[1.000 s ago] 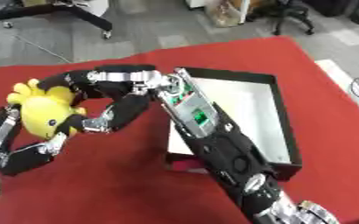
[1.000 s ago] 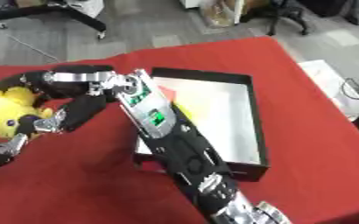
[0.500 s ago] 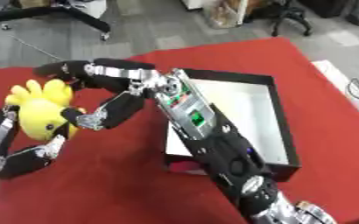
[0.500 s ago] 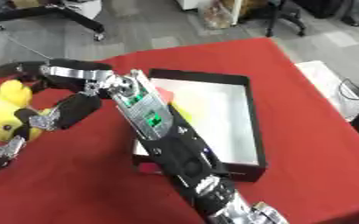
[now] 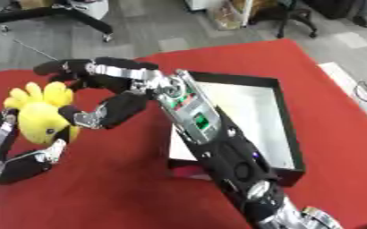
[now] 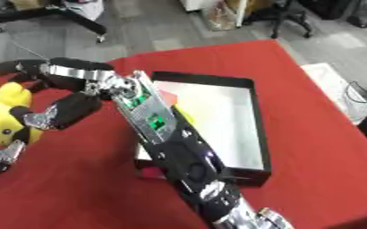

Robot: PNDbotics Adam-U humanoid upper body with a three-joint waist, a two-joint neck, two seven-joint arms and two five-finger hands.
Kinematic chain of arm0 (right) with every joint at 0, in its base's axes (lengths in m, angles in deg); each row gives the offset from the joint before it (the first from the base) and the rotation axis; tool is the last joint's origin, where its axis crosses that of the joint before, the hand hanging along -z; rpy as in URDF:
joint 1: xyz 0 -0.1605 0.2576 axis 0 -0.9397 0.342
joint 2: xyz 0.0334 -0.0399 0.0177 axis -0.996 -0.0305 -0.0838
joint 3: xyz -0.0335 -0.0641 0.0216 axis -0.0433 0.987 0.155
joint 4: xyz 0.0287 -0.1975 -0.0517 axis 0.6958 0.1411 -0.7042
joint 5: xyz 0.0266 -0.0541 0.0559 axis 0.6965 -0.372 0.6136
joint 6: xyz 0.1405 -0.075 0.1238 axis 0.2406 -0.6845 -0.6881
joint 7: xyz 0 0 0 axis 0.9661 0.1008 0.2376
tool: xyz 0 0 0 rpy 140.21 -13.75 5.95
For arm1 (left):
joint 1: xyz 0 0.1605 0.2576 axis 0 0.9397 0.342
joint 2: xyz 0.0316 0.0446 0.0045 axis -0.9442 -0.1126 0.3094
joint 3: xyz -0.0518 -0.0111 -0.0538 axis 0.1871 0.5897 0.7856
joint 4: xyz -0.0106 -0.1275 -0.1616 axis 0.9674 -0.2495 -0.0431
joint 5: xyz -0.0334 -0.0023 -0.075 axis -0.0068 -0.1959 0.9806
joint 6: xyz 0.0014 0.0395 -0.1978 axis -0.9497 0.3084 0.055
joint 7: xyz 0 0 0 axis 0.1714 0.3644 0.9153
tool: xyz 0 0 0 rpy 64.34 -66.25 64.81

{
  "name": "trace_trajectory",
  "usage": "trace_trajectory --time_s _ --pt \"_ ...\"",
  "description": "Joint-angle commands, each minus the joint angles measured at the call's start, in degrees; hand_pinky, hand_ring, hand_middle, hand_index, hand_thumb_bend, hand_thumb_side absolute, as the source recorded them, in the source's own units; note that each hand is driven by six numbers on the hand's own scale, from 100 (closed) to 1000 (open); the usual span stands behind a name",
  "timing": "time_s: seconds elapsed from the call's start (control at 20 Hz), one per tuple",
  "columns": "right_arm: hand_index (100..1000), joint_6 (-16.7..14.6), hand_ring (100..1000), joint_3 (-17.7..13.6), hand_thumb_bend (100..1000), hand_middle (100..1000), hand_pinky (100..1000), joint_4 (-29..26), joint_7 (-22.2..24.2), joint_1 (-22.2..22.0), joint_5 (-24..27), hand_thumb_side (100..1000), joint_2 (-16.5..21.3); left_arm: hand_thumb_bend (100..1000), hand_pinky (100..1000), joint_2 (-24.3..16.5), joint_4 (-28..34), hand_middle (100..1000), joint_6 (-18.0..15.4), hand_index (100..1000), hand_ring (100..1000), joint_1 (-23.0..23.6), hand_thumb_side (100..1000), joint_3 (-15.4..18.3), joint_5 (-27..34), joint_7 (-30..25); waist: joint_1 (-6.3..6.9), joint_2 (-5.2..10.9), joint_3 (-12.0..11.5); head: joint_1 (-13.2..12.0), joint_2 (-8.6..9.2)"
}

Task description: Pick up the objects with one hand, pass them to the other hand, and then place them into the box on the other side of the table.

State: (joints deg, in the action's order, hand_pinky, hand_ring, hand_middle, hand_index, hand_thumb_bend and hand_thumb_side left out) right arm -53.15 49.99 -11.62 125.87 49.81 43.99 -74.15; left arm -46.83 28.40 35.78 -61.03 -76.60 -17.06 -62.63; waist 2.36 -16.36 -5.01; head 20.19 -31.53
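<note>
Plush yellow toy [image 5: 42,117] in left hand [image 5: 22,154], beside black rectangular box [image 5: 253,120]

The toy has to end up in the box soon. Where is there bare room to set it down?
The white floor of the box is bare along its right wall. Its left side is crowded by the right hand and forearm. The left hand holds the yellow plush toy over red cloth, bare below it.

We see a bright yellow plush toy [image 5: 39,116] with small dark markings, a red tablecloth [image 5: 327,116], a black box [image 5: 284,112] with white interior, and black-and-silver hands [image 5: 108,89].
</note>
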Motion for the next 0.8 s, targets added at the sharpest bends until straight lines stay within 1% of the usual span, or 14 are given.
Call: trace_trajectory --time_s 0.05,0.15,0.25,0.4,0.8 --pt "1000 0.31 1000 -0.42 100 1000 950 -0.13 1.19 0.86 -0.65 306 0.44 100 1000 -0.26 1.96 515 -0.11 563 737 -0.86 334 -0.16 0.55 0.05 0.28 0.07 -0.11 0.26 0.76" --pt "1000 0.54 1000 -0.60 100 1000 950 0.40 1.81 0.82 -1.14 316 0.41 100 1000 -0.22 2.45 515 -0.22 563 737 -0.88 334 -0.26 0.77 0.01 0.29 0.04 -0.12 0.26 0.82" --pt "1000 0.81 1000 -0.78 100 1000 951 0.93 2.28 0.78 -1.54 346 0.36 100 1000 -0.08 2.88 513 -0.19 562 737 -0.95 336 -0.42 1.07 -0.12 0.31 0.01 -0.12 0.23 0.86" --pt "1000 1.62 1000 -0.95 100 1000 951 1.89 3.25 0.76 -2.01 380 0.18 100 1000 0.34 3.02 510 0.49 561 736 -1.05 342 -0.76 2.67 -0.72 0.37 -0.04 -0.11 0.21 0.84" --pt "1000 2.50 1000 -1.20 100 1000 952 2.71 4.38 0.72 -2.38 410 0.01 100 1000 1.00 3.91 506 1.69 560 735 -1.34 348 -1.17 5.42 -2.05 0.42 -0.16 -0.30 0.53 0.77"
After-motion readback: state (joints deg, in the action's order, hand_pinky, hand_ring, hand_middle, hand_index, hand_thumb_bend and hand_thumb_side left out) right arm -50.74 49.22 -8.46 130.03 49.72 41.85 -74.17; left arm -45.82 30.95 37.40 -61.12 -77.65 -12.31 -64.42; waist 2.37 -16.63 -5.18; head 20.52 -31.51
